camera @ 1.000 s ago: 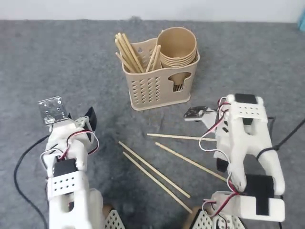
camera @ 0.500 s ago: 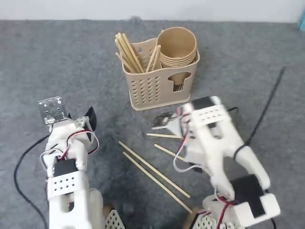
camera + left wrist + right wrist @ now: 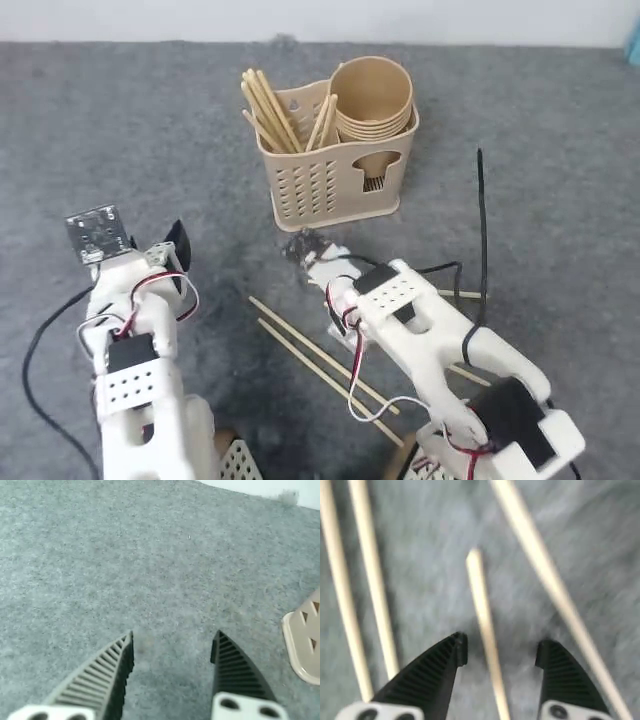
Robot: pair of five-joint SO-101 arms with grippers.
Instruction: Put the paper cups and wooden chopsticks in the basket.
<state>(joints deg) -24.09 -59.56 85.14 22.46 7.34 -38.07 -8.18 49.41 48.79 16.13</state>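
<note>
The beige basket point(image 3: 330, 185) stands at the back middle, with several wooden chopsticks point(image 3: 268, 105) in one compartment and stacked paper cups point(image 3: 372, 95) in the other. Two long chopsticks point(image 3: 305, 350) lie side by side on the grey mat, and ends of two more point(image 3: 458, 293) stick out past the right arm point(image 3: 405, 310). My right gripper point(image 3: 501, 642) is open low over the mat, with one chopstick point(image 3: 482, 600) lying between its jaws, a pair point(image 3: 370, 580) to one side and another point(image 3: 540, 560) to the other. My left gripper point(image 3: 173, 636) is open over bare mat, with nothing between its fingers.
A grey felt mat point(image 3: 120, 130) covers the whole table. A corner of the basket point(image 3: 305, 645) shows off to one side of the left gripper. The left arm point(image 3: 130, 330) stands at the front left. A black cable point(image 3: 482, 230) rises beside the right arm.
The right arm has swung from the right side leftward and now hangs low over the loose chopsticks in front of the basket. The left arm has shifted slightly left.
</note>
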